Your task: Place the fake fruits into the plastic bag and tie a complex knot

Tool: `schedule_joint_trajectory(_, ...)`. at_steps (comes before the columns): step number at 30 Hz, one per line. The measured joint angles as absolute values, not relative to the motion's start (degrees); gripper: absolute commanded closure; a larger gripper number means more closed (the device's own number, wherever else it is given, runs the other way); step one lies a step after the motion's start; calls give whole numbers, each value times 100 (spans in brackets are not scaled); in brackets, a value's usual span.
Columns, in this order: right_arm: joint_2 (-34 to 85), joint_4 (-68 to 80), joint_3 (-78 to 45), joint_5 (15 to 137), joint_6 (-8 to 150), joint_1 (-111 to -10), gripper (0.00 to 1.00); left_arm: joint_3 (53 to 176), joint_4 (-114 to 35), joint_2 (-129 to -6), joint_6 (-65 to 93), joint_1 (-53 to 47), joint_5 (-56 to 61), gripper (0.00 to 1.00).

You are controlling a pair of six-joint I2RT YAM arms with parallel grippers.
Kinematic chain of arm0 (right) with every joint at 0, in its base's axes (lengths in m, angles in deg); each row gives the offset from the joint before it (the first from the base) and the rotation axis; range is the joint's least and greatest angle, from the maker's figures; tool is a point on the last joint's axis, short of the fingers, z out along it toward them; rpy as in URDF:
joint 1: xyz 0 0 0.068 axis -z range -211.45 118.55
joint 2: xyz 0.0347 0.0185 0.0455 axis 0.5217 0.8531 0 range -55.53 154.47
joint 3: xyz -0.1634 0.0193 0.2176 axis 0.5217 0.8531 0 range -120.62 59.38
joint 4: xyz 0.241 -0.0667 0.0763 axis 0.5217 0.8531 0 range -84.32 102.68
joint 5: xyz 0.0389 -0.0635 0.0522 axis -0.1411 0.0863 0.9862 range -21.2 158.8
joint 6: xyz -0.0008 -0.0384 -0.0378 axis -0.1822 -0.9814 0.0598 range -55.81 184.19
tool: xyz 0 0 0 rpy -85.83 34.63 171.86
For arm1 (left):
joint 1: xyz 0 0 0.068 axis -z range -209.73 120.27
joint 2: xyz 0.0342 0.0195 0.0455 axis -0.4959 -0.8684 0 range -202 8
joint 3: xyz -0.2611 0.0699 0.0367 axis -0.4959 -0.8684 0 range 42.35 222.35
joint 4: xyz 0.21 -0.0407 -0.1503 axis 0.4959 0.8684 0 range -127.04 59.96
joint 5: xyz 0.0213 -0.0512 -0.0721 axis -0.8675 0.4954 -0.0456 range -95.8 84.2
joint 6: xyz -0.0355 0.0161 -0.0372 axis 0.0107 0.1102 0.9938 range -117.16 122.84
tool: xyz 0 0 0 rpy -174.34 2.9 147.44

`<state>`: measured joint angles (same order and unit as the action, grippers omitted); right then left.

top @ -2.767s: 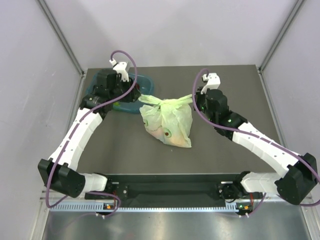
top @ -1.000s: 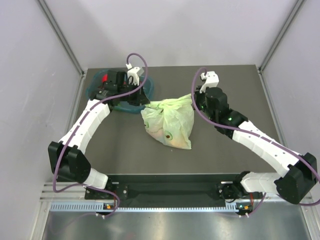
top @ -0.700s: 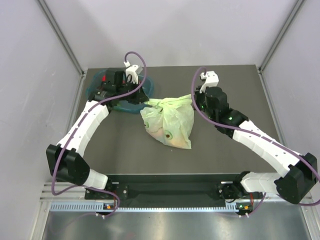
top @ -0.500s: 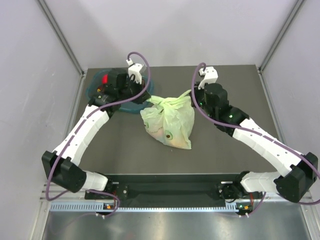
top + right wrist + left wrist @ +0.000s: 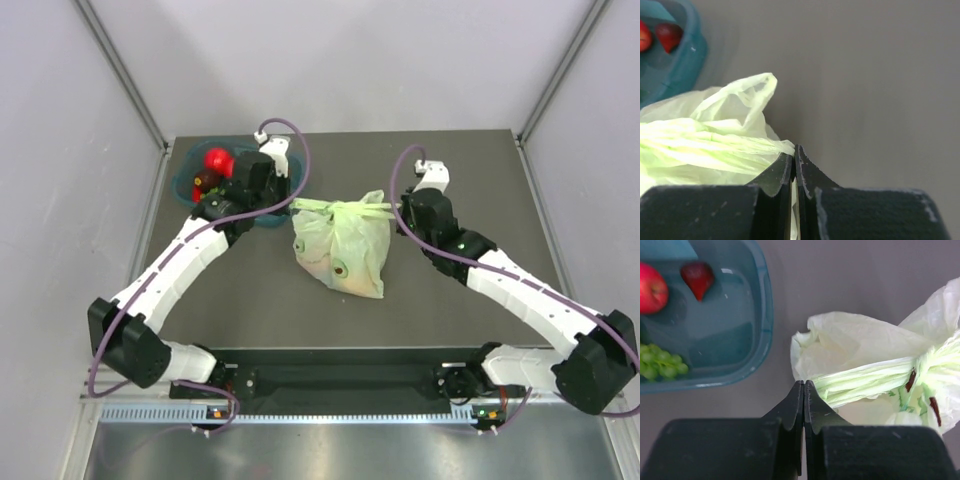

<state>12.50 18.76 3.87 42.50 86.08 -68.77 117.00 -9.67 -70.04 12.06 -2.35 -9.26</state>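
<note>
Pale lilac walls enclose a dark grey tabletop (image 5: 460,300), seen from above with two white-and-black robot arms reaching in from the near edge. At the middle of the table sits a thin, crinkly, translucent pale green plastic bag (image 5: 345,255), and dim shapes of fake fruits (image 5: 336,267) show through its film. At the top of the bag the handles bunch into a knot (image 5: 345,208), and a strip of film is stretched out flat to each side of it. The left gripper (image 5: 291,204) meets the left strip and the right gripper (image 5: 396,206) the right strip. A teal rectangular plastic tray (image 5: 188,185) lies at the far left, behind the left arm, with a glossy red apple (image 5: 218,160) in it.

From the left wrist, the black fingers are pressed together. A taut, pleated band of bag handle (image 5: 865,377) ends at their tips, pinched there. The rest of the bag (image 5: 855,340) billows behind the band, and small dark brown marks show through it near the right edge. What they are cannot be told. The tray's rim (image 5: 767,315) curves at upper left, holding the red apple (image 5: 650,287), a small dark red fruit (image 5: 697,277) and a bunch of green grapes (image 5: 662,365).

From the right wrist, the black fingers are likewise closed, with a sliver of pale film caught between them. The bag (image 5: 715,130) spreads to the left, one flap standing up. The tray corner (image 5: 692,52) and two blurred red fruits (image 5: 667,34) sit at top left.
</note>
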Motion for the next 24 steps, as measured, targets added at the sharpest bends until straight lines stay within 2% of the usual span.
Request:
schedule_joint_trajectory(10, 1152, 1371, 1473, 4494, 9388, -6333, 100, 10870, -1397, -7319, 2038, -272, -1023, 100)
schedule_joint_trajectory(24, 1506, 864, 1650, 4313, 9454, -6073, 100, 10747, -1775, -7317, 2185, -406, -1302, 100)
